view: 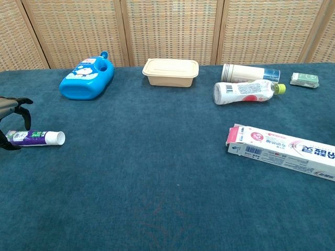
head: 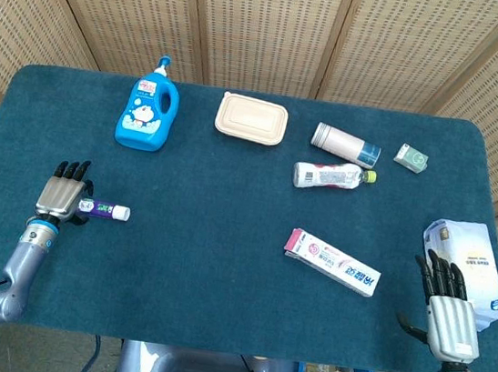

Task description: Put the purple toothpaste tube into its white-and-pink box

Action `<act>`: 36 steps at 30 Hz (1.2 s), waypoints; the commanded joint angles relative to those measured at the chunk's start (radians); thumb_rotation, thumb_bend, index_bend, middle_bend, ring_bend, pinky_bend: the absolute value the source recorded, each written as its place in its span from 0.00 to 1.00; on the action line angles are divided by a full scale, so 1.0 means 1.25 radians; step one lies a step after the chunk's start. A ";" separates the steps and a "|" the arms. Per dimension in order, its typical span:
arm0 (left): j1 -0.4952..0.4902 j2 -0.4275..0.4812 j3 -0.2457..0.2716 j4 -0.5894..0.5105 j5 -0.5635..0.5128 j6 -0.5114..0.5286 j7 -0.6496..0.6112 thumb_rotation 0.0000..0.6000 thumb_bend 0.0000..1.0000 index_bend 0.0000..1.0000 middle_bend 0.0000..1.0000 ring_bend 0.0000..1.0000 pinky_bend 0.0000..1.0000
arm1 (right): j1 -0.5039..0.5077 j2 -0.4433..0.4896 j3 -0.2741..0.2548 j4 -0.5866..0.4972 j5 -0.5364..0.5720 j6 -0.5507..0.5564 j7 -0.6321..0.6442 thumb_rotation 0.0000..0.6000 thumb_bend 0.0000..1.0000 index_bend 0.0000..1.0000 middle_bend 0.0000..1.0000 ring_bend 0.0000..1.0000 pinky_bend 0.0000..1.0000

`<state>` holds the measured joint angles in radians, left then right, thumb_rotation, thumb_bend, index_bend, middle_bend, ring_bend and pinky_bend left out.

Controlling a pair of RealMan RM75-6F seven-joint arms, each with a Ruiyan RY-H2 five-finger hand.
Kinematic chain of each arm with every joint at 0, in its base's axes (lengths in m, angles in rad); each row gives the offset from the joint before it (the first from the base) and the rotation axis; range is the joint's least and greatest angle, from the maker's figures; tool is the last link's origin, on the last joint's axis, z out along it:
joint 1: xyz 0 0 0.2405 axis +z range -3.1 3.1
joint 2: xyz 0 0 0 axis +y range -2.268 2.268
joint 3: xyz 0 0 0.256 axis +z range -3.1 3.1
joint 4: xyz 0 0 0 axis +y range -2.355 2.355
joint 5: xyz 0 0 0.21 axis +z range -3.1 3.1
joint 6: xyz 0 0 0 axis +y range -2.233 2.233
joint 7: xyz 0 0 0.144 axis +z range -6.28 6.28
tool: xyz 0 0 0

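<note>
Print on box (view: 285,151), bottles: none legible.

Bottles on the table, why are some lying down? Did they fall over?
Can't tell if they fell. The clear bottle with the green cap, the white flask behind it and the blue bottle all lie on their sides. Nothing looks spilled.
</note>
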<state>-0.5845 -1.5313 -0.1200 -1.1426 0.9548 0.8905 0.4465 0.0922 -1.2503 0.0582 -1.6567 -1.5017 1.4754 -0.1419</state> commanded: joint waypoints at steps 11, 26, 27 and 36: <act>0.004 -0.024 0.000 0.040 0.006 0.001 -0.019 1.00 0.24 0.54 0.00 0.00 0.00 | -0.003 -0.001 0.000 0.004 -0.008 0.010 0.012 1.00 0.24 0.00 0.00 0.00 0.00; 0.028 -0.086 -0.010 0.143 0.125 0.112 -0.147 1.00 0.39 0.80 0.50 0.34 0.33 | -0.004 -0.002 0.001 0.002 0.000 0.006 0.006 1.00 0.24 0.00 0.00 0.00 0.00; 0.028 -0.088 -0.010 0.147 0.130 0.115 -0.151 1.00 0.40 0.82 0.52 0.35 0.35 | -0.004 -0.002 0.001 0.002 0.000 0.005 0.005 1.00 0.24 0.00 0.00 0.00 0.00; 0.034 -0.108 -0.014 0.178 0.173 0.146 -0.192 1.00 0.41 0.89 0.62 0.44 0.41 | -0.005 -0.003 0.001 0.002 0.001 0.006 0.002 1.00 0.24 0.00 0.00 0.00 0.00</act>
<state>-0.5436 -1.6637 -0.1371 -0.9233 1.1677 1.0712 0.2101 0.0860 -1.2539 0.0600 -1.6547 -1.5000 1.4825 -0.1391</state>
